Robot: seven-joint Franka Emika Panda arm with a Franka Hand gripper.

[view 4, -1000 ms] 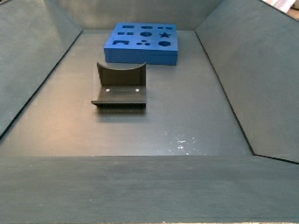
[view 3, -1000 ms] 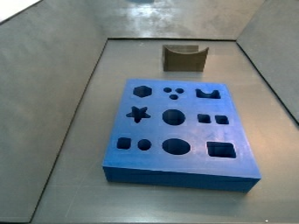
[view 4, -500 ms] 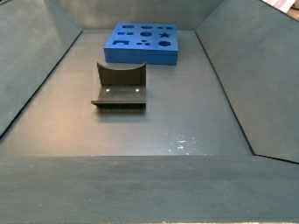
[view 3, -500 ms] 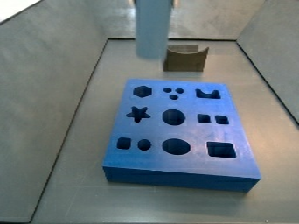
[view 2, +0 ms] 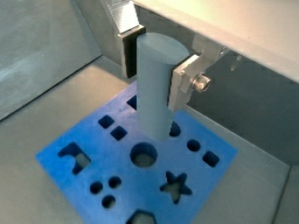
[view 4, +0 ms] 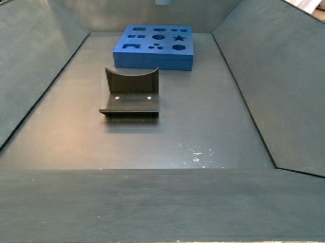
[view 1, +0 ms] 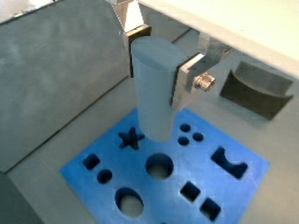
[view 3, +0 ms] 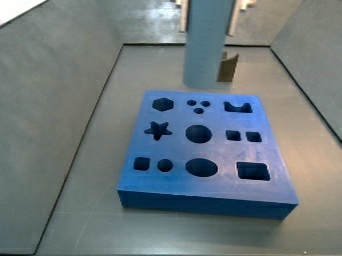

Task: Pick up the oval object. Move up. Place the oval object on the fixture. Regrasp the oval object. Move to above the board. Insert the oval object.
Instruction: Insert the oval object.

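The peg (view 1: 155,96) is held upright between the closed fingers (view 1: 191,76) of the gripper (view 2: 149,59), hanging above the board (view 2: 82,140) in both wrist views, with the fixture (view 4: 131,93) well apart.

- The gripper (view 1: 162,59), clamping the upright oval object (view 1: 152,96), hangs over the board (view 3: 265,197) with open air beneath.
- The fixture (view 4: 129,93) stands well apart on bare floor.
- Grey walls (view 4: 254,76) enclose both sides.
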